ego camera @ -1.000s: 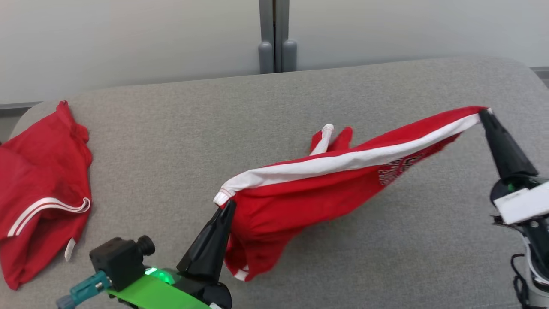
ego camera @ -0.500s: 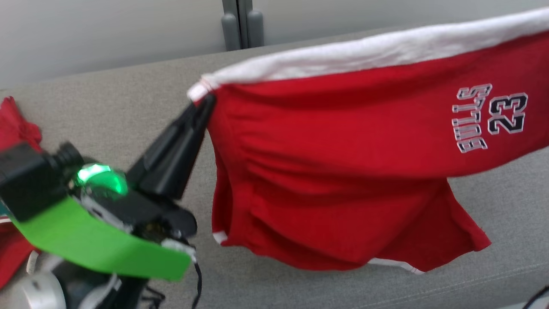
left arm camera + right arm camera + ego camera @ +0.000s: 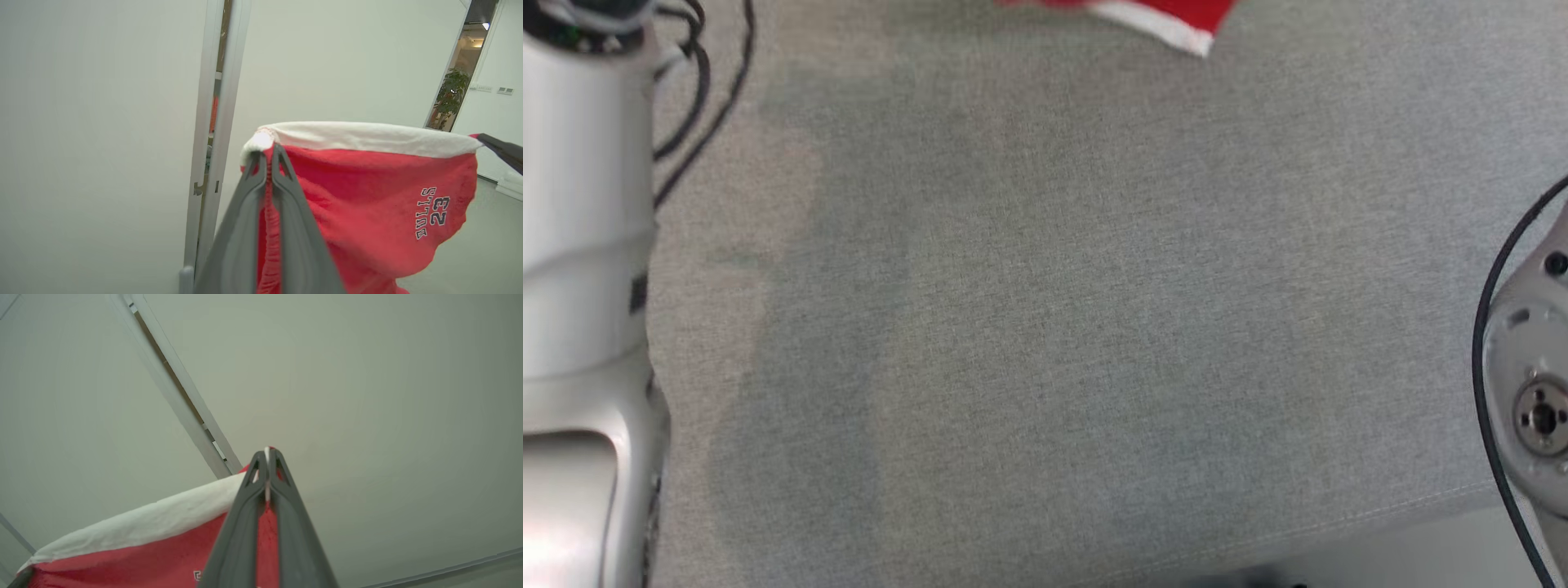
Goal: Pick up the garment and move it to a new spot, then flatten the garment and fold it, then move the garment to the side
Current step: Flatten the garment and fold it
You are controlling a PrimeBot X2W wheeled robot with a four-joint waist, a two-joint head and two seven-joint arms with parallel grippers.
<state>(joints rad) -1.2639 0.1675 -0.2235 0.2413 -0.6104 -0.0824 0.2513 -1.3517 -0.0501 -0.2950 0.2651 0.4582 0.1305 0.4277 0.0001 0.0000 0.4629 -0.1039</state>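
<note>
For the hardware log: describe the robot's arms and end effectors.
Both the left end effector and right end effector have two long dark grey fingers tapering to narrow tips, each with a triangular cut-out near the tip. The left arm is a pale silvery tube with black cables beside it. The right arm shows a pale round joint, metal hub, one black cable.

Matt cloth garment (image 3: 367, 204), woven upholstery (image 3: 1045, 327)

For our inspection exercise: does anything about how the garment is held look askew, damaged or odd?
Nothing stands out. The red shorts hang from their white side stripe, stretched between the left hand and right hand; no tears visible.
</note>
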